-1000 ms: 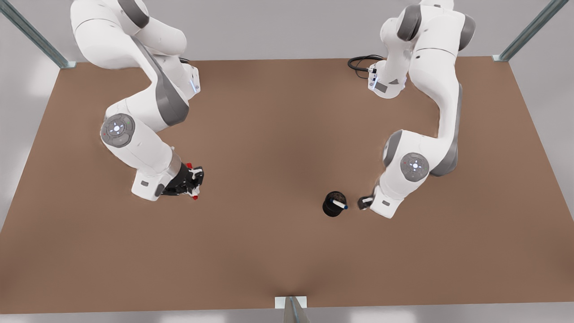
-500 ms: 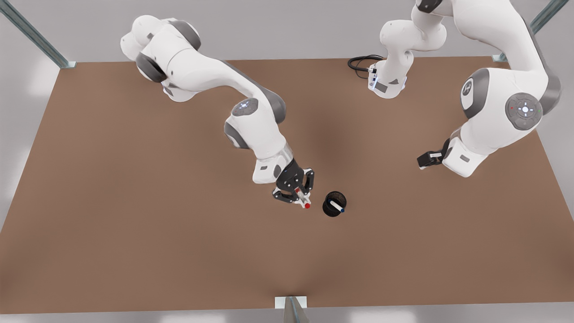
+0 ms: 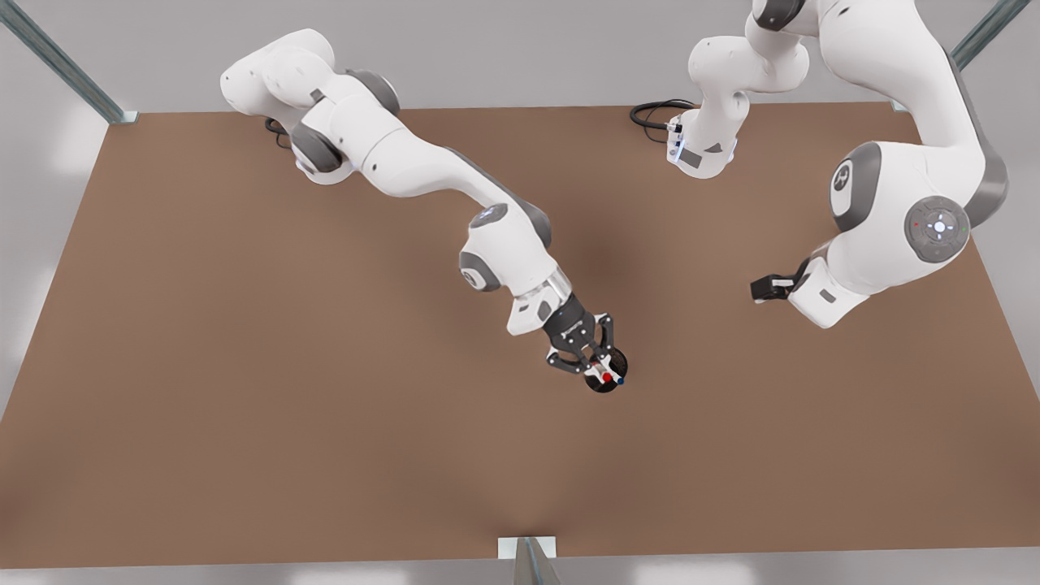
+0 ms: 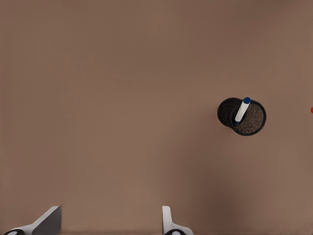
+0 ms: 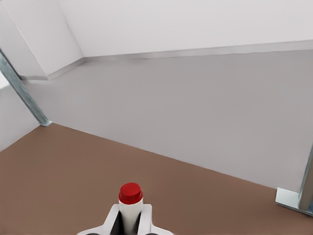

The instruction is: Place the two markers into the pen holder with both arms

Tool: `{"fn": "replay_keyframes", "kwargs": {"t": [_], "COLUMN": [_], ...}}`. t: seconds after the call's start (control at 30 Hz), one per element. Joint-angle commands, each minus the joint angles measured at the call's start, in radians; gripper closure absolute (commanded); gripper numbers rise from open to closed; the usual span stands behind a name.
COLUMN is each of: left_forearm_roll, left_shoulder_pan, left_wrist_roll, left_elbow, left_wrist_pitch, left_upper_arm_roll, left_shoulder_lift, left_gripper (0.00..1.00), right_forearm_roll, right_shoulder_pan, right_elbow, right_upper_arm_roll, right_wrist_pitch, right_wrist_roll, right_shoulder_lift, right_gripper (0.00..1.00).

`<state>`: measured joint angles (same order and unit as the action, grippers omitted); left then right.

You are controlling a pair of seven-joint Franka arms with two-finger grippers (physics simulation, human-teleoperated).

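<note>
The black pen holder (image 3: 602, 388) stands right of the table's middle in the front view, with the blue-capped marker (image 3: 620, 379) leaning inside it. My right gripper (image 3: 600, 367), on the arm coming from the front view's left, hangs directly over the holder, shut on the red-capped marker (image 3: 607, 378). From the right wrist, the red marker (image 5: 130, 198) stands up between the fingers (image 5: 113, 221). My left gripper (image 3: 766, 288) waits off to the front view's right, well apart from the holder. The left wrist view looks down on the holder (image 4: 226, 111) and blue marker (image 4: 241, 108), with the left gripper (image 4: 110, 225) open.
A black cable (image 3: 652, 114) coils at the back of the brown table (image 3: 244, 406) beside an arm base. Metal frame posts (image 3: 61, 61) rise at the back corners, and a bracket (image 3: 526, 549) sits at the middle of the front edge.
The right arm carried the red marker from the front view's left across to over the holder. The left arm drew back from the holder, leaving the blue marker inside.
</note>
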<state>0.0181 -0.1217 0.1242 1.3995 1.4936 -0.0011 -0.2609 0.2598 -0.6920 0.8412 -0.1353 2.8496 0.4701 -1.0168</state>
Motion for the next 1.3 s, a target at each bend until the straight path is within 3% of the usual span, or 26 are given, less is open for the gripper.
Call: {"fn": "replay_keyframes", "kwargs": {"t": [0.0, 0.17, 0.67, 0.7, 0.77, 0.97, 1.0, 1.07, 1.1, 1.13, 1.17, 1.2, 1.23, 1.27], "left_forearm_roll": [-0.001, -0.001, 0.000, -0.001, -0.001, -0.001, -0.001, -0.001, -0.001, -0.001, 0.000, 0.000, 0.000, 0.000], "left_shoulder_pan": [0.002, 0.005, 0.011, 0.011, 0.013, 0.016, 0.016, 0.014, 0.010, 0.007, 0.005, 0.004, 0.004, 0.002], "left_wrist_roll": [-0.106, -0.106, -0.083, -0.083, -0.083, -0.072, -0.072, -0.074, -0.078, -0.075, -0.075, -0.077, -0.078, -0.077], "left_elbow": [0.000, 0.000, 0.000, 0.000, 0.000, 0.000, 0.000, -0.002, -0.013, -0.023, -0.027, -0.031, -0.031, -0.034], "left_wrist_pitch": [-0.004, 0.000, 0.002, 0.002, 0.004, 0.020, 0.020, 0.020, 0.020, 0.020, 0.020, 0.020, 0.020, 0.020], "left_upper_arm_roll": [0.001, 0.001, 0.024, 0.024, 0.024, 0.024, 0.024, 0.024, 0.021, 0.020, 0.016, 0.013, 0.013, 0.013], "left_shoulder_lift": [-0.001, -0.021, -0.058, -0.061, -0.067, -0.075, -0.075, -0.075, -0.075, -0.075, -0.075, -0.075, -0.077, -0.083], "left_gripper": [0.00, 0.00, 0.00, 0.00, 0.00, 0.00, 0.00, 0.00, 0.00, 0.00, 0.00, 0.00, 0.00, 0.00], "right_forearm_roll": [0.003, 0.003, 0.003, 0.003, 0.003, 0.001, 0.001, -0.001, -0.004, -0.115, -0.215, -0.228, -0.244, -0.267], "right_shoulder_pan": [-0.007, -0.052, -0.100, -0.101, -0.101, -0.106, -0.081, -0.028, 0.046, 0.195, 0.357, 0.465, 0.549, 0.640], "right_elbow": [-0.002, -0.011, -0.013, -0.013, -0.011, -0.011, -0.007, 0.012, 0.019, 0.067, 0.132, 0.309, 0.338, 0.528], "right_upper_arm_roll": [0.002, 0.078, 0.152, 0.155, 0.155, 0.149, 0.146, 0.151, 0.145, 0.089, 0.051, 0.069, 0.083, 0.082], "right_wrist_pitch": [0.093, 0.122, 0.188, 0.195, 0.198, 0.185, 0.102, -0.353, -0.615, -0.833, -1.093, -1.182, -1.274, -1.248], "right_wrist_roll": [0.127, 0.125, 0.127, 0.127, 0.125, 0.124, 0.117, 0.113, 0.114, 0.049, -0.124, -0.302, -0.414, -0.444], "right_shoulder_lift": [-0.011, -0.074, -0.152, -0.154, -0.155, -0.149, -0.091, 0.131, 0.262, 0.389, 0.533, 0.677, 0.699, 0.828], "right_gripper": [0.74, 0.74, 0.72, 0.71, 0.50, 0.47, 0.48, 0.43, 0.14, 0.00, 0.00, 0.00, 0.00, 0.00]}}
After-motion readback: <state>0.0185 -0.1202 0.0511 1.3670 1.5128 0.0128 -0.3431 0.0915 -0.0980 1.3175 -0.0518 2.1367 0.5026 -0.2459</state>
